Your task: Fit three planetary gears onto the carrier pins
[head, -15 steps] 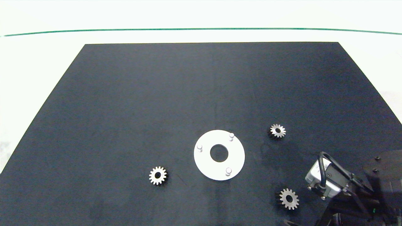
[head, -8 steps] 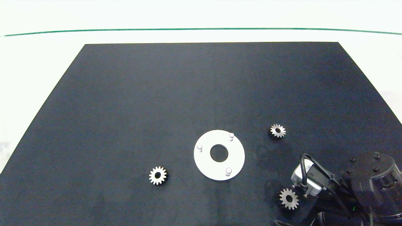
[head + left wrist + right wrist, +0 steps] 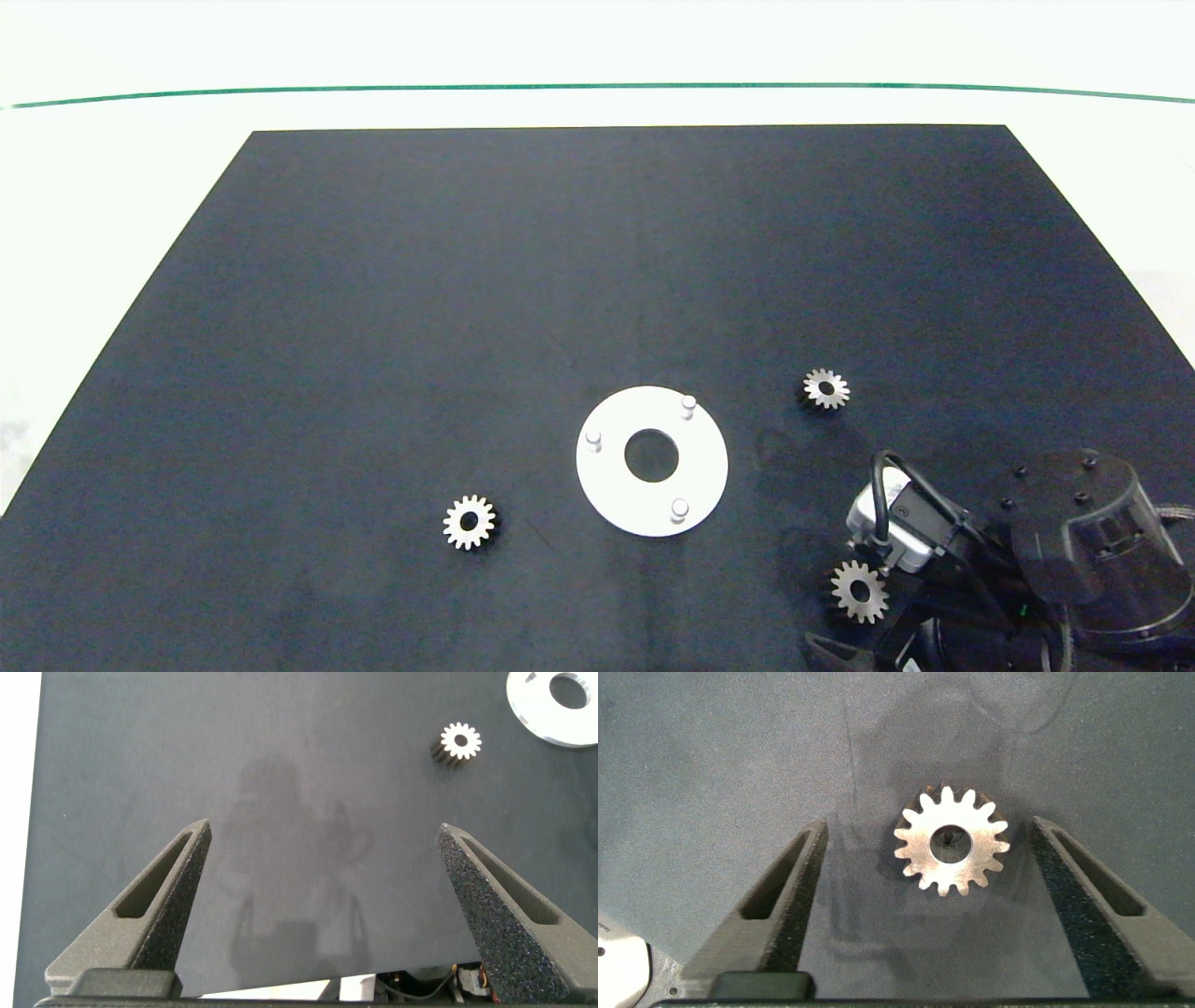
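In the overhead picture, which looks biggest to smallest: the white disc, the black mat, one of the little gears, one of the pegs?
1. black mat
2. white disc
3. gear left of the disc
4. peg

The gears look alike; those nearer the camera appear slightly larger.

Dark arm [image 3: 1064,541] (black cable, silver camera block), textured grey fingers [image 3: 1083,905]

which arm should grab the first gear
The right. Its tool is open with a planetary gear lying between the fingers. The left tool is open over bare mat, its nearest gear well off.
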You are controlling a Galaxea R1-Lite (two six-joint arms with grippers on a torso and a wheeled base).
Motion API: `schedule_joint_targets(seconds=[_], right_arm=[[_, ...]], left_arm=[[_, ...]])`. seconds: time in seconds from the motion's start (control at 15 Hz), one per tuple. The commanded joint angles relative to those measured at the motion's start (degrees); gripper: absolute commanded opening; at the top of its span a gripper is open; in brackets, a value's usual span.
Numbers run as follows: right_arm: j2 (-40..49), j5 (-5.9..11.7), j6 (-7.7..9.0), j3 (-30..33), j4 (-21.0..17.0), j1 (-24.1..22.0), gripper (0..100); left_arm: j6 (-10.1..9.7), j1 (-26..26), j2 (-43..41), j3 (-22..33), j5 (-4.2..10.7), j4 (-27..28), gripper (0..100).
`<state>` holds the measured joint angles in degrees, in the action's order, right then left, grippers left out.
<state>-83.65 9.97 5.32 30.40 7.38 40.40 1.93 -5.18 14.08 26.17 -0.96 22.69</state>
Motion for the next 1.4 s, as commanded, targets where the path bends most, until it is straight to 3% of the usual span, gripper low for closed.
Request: schedule_joint_targets(seconds=[0.07,1.4], right_arm=[[0.2,0.05,0.05,-0.1,0.0,-0.1,81],[-1.3,0.40,0.13,0.3,1.0,-1.3,40]], left_arm=[[-0.08,0.0,0.1,0.0,0.00,0.2,100],[-0.26,-1.1,-0.2,0.1,-0.09,0.1,100]])
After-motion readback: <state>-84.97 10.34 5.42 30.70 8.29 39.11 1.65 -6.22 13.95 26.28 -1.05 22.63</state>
